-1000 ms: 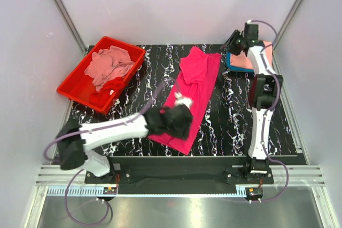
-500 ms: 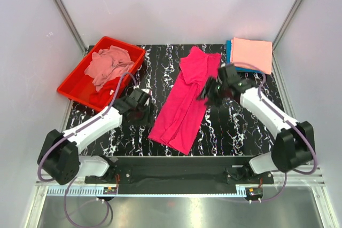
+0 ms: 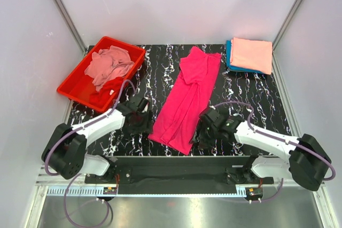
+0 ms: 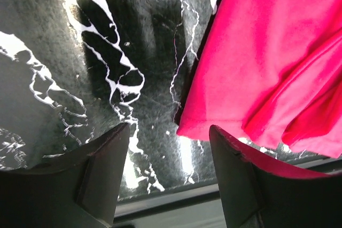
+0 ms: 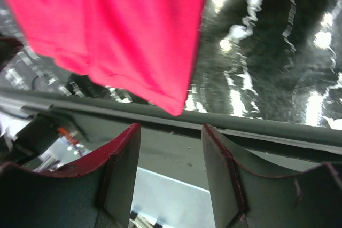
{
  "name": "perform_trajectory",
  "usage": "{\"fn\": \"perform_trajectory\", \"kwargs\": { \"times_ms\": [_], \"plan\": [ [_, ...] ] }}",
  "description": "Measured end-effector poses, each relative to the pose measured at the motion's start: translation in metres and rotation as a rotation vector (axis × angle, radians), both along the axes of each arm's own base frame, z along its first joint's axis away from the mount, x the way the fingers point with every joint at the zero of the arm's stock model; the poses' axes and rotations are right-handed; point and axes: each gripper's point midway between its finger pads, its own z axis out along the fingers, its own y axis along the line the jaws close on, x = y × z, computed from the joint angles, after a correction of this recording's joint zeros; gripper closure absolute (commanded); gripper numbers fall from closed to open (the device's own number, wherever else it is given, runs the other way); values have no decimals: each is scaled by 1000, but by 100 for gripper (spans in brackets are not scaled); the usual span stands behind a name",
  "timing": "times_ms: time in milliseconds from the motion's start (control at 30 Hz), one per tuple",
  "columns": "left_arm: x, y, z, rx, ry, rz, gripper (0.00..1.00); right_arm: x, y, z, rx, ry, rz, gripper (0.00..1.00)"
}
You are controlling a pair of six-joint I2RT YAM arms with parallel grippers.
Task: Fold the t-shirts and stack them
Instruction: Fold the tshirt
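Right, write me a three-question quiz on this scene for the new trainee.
1. True or false: the salmon-peach t-shirt lies folded on the teal-blue t-shirt at the table's far right corner.
2. Where is the hot pink t-shirt? A: hanging from a gripper. B: lying on the table, its near end between the left gripper and the right gripper. C: on the folded pile.
3. Fill in: both grippers stand ___, holding nothing.
Key: 1 true; 2 B; 3 open.
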Motion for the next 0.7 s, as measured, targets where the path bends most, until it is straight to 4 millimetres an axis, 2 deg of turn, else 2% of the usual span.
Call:
{"fn": "perform_trajectory", "kwargs": {
  "times_ms": [167, 333, 500, 600, 700],
  "plan": [
    [-9, 2, -15, -9, 24, 32, 36, -7, 9, -10, -15, 2, -26, 44],
    [-8, 0, -14, -18, 6, 48, 37, -11, 25, -23, -9, 5, -28, 45],
    [-9, -1, -13, -21, 4, 55, 37, -24, 26, -46, -48, 27, -39, 46],
    [-10, 0, -13, -25, 2, 60, 37, -24, 33, -46, -37, 12, -41, 47],
    [-10, 0, -12, -27, 0, 63, 37, -22, 39, -47, -25, 7, -47, 60]
  ]
}}
